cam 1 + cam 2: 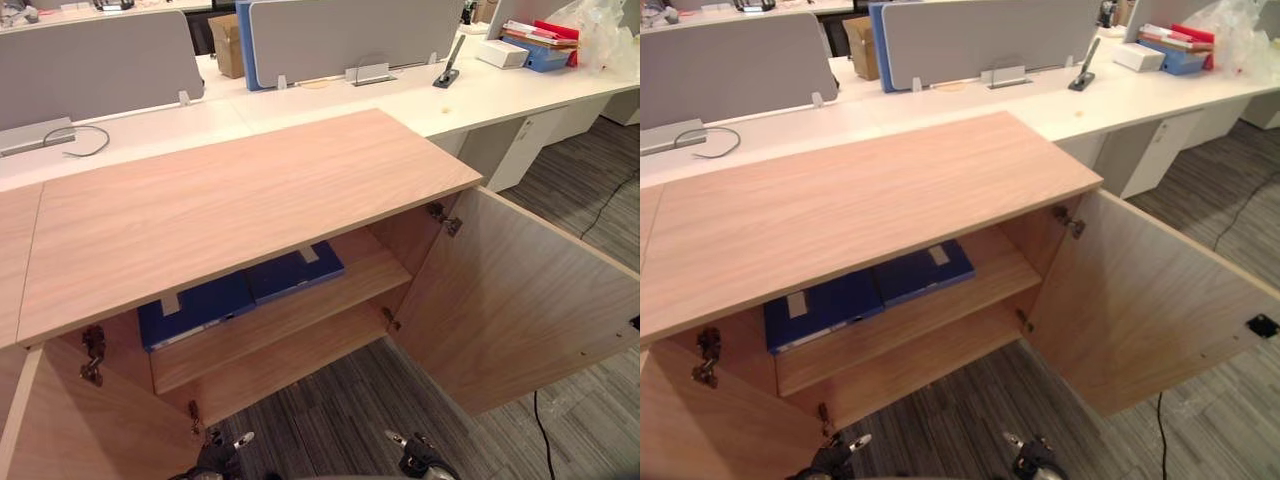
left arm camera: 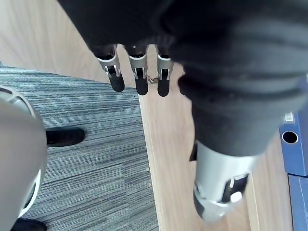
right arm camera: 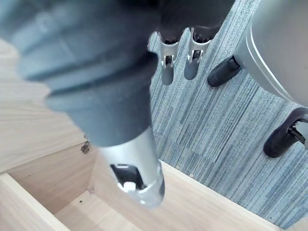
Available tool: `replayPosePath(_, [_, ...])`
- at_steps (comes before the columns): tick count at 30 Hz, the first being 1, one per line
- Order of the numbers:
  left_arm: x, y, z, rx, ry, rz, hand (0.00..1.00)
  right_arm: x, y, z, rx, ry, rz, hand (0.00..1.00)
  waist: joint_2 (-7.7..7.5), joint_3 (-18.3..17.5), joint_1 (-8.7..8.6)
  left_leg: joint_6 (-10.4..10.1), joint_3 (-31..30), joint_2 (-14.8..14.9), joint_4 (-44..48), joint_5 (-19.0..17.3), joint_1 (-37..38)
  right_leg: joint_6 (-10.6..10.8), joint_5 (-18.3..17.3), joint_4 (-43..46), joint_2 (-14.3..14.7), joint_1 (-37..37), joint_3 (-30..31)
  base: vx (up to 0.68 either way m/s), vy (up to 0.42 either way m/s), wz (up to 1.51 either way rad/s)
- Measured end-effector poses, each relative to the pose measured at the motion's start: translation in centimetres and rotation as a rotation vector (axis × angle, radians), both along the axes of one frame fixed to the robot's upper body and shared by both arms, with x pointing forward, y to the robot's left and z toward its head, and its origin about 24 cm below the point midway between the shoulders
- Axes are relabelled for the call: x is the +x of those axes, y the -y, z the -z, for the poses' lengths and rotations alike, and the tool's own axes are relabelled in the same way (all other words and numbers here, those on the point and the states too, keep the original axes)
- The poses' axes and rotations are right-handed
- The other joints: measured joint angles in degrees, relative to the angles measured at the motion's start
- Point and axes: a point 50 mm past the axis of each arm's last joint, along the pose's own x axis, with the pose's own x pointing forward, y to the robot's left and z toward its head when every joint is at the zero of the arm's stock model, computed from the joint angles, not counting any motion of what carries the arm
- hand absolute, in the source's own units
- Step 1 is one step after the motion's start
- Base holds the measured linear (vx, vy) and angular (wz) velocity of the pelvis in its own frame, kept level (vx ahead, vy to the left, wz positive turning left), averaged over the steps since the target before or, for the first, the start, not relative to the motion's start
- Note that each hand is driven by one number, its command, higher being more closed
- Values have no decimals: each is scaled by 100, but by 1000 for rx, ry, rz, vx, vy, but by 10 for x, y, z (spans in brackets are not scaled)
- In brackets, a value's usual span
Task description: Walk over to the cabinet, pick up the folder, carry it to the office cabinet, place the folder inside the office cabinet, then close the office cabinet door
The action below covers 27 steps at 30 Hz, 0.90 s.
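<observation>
A low wooden office cabinet [image 1: 240, 210] stands in front of the robot with both doors swung wide, the left door [image 1: 60, 430] at the lower left and the right door [image 1: 520, 310] angled out to the right. On the upper shelf [image 1: 330, 300] inside, two dark blue folders lie flat side by side, touching: the left folder [image 1: 195, 310] and the right folder [image 1: 290, 272], each with a pale label. Both are partly hidden under the overhanging cabinet top.

The head views show the left hand [image 1: 214, 457] and the right hand [image 1: 418, 458] low at the picture's bottom edge, over grey striped carpet [image 1: 330, 420], well apart from the folders.

The left wrist view adds what the head views cannot: the left hand's fingers [image 2: 141, 79] hang straight and slightly apart, holding nothing, in front of pale wood and carpet, with the blue edge of a folder just past the thumb. The right wrist view shows the right hand's fingers [image 3: 167, 67] also straight and relaxed, holding nothing, over the carpet beside the cabinet's wood panels.

Behind the cabinet runs a white bench [image 1: 480, 100] with grey partition screens [image 1: 350, 35], a cardboard box [image 1: 228, 45], a looped grey cable [image 1: 85, 140], a blue box [image 1: 545, 55] and a clear plastic bag [image 1: 600, 35].
</observation>
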Motion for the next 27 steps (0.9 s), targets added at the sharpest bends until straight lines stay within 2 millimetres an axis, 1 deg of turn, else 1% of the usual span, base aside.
replayPosePath(1, [0,0,0,1,1,4,0,2,-2,0,-4,0,-19,0,0,25,12,-18,193,8,0,-53,98,-20,17,64,36,-34,47,57,50,-62])
replayPosePath(2, [0,0,0,2,1,5,0,2,-2,0,-6,0,-23,0,-1,25,16,-26,242,17,0,-69,122,-27,22,93,50,-53,41,27,0,-99])
replayPosePath(3, [0,1,0,6,3,16,0,5,-5,-1,-10,5,-53,0,16,38,31,-30,564,122,36,-155,215,-98,69,296,141,-217,-98,-2,-33,-92])
replayPosePath(4, [0,1,0,6,2,19,0,7,-6,-2,-12,9,-65,0,32,70,33,-39,693,176,71,-188,250,-165,113,362,159,-263,-244,-25,-68,-114])
replayPosePath(5, [0,2,0,6,3,22,0,11,-7,-3,-15,17,-75,0,84,125,29,-25,911,273,149,-228,267,-289,141,458,171,-351,-640,-54,-109,-96])
replayPosePath(6, [5,3,-1,9,15,47,0,16,-5,-4,-26,29,-72,0,88,207,9,-12,1184,328,174,-243,342,-580,-226,1042,-131,-456,-2035,-63,-115,-88])
replayPosePath(7, [7,5,-2,10,18,63,0,16,-4,-5,-30,32,-71,0,99,245,0,-13,1279,340,173,-244,407,-636,-326,1348,-345,-463,-2619,-57,-84,-81])
replayPosePath(8, [9,7,-2,10,19,86,0,15,-3,-5,-31,30,-61,0,117,271,-4,-32,1442,398,185,-249,515,-737,-445,1844,-725,-442,-3470,-30,-25,-58])
replayPosePath(9, [10,9,-2,9,16,104,0,15,-2,-5,-29,29,-50,0,117,284,-1,-90,1520,439,192,-245,589,-768,-468,2118,-974,-385,-3884,-21,-17,-62])
replayPosePath(10, [11,9,-2,16,14,134,0,14,-2,-4,-23,20,-40,0,84,306,-4,-169,1590,451,195,-227,688,-769,-484,2264,-1231,-324,-4197,-13,-57,-48])
replayPosePath(11, [12,8,-2,20,12,148,0,13,-2,-3,-19,15,-27,0,53,328,-7,-234,1584,414,188,-213,736,-704,-500,2268,-1266,-322,-4253,-12,-115,-56])
replayPosePath(12, [12,8,-1,18,4,160,0,12,4,-3,-27,8,-10,0,31,351,-4,-303,1452,331,98,-216,761,-636,-618,2071,-1162,-259,-4400,-15,-119,-68])
replayPosePath(13, [11,12,0,7,-8,172,0,12,12,-3,-37,-3,5,0,160,422,8,-312,1099,252,-55,-224,758,-579,-640,1816,-992,-202,-4397,-40,-99,-69])
replayPosePath(14, [10,13,1,5,-14,177,0,13,17,-3,-44,-4,13,0,197,458,-13,-300,989,249,-103,-215,763,-553,-628,1744,-910,-202,-4364,-84,-59,-53])
replayPosePath(15, [8,12,2,5,-27,184,0,10,22,-2,-52,-17,19,0,187,478,-81,-302,876,297,-108,-213,759,-545,-625,1638,-773,-179,-4341,-107,-66,-25])
replayPosePath(16, [6,9,2,10,-38,184,0,1,26,0,-58,-42,28,0,154,483,-97,-318,850,377,-98,-215,784,-541,-620,1532,-652,-142,-4339,-90,-59,-15])
replayPosePath(18, [3,6,3,13,-49,179,0,-12,31,2,-62,-77,53,0,131,491,-127,-348,810,433,-102,-223,790,-539,-620,1441,-543,-122,-4323,-44,-42,-10])
replayPosePath(19, [3,6,3,13,-50,180,0,-16,32,3,-62,-86,56,0,131,495,-137,-357,806,447,-101,-223,788,-538,-618,1425,-519,-124,-4316,-22,-20,-12])
replayPosePath(21, [1,3,3,11,-55,163,0,-25,34,5,-61,-110,70,0,131,496,-191,-403,845,523,-71,-209,788,-524,-566,1273,-373,-113,-4231,-10,-7,-18])
replayPosePath(23, [2,4,3,6,-53,160,0,-26,34,5,-60,-112,73,0,168,483,-205,-482,875,592,7,-222,759,-524,-451,1028,-230,-73,-4178,7,-4,-24])
replayPosePath(27, [1,4,3,-10,-47,123,0,-26,33,5,-57,-110,73,0,174,497,-242,-510,854,706,140,-324,759,-499,-281,628,-20,24,-4032,26,-1,-22])
